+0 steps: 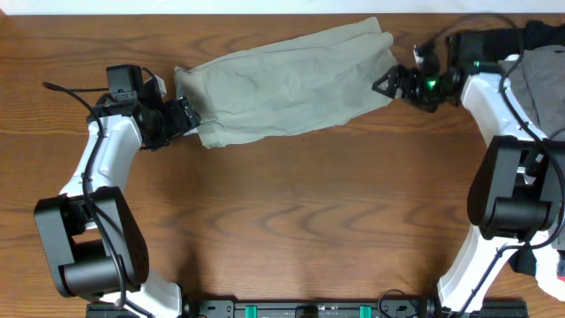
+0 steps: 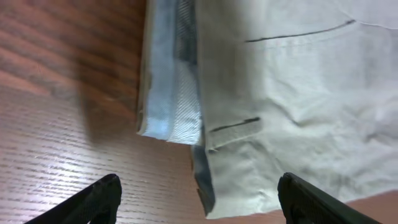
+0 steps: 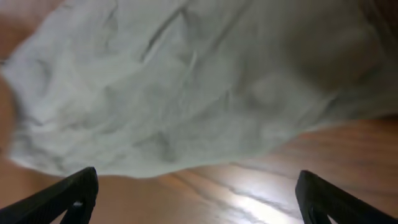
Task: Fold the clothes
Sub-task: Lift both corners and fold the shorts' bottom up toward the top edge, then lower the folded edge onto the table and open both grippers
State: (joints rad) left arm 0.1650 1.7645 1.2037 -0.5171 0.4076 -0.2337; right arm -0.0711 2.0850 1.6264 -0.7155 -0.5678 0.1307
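The pale khaki-green shorts (image 1: 287,84) lie folded lengthwise across the far middle of the wooden table, waistband end to the left, leg end to the right. My left gripper (image 1: 187,117) is open at the waistband corner; the left wrist view shows the waistband with its lighter lining (image 2: 171,93) and a pocket slit just ahead of the spread fingers (image 2: 199,199). My right gripper (image 1: 387,85) is open at the leg end. The right wrist view shows the cloth edge (image 3: 186,99) lying on the table ahead of the open fingers (image 3: 198,193).
A darker grey garment (image 1: 540,84) lies at the right edge behind the right arm. The wooden table (image 1: 291,221) stretches toward the front. The arms' bases stand at the front left and front right.
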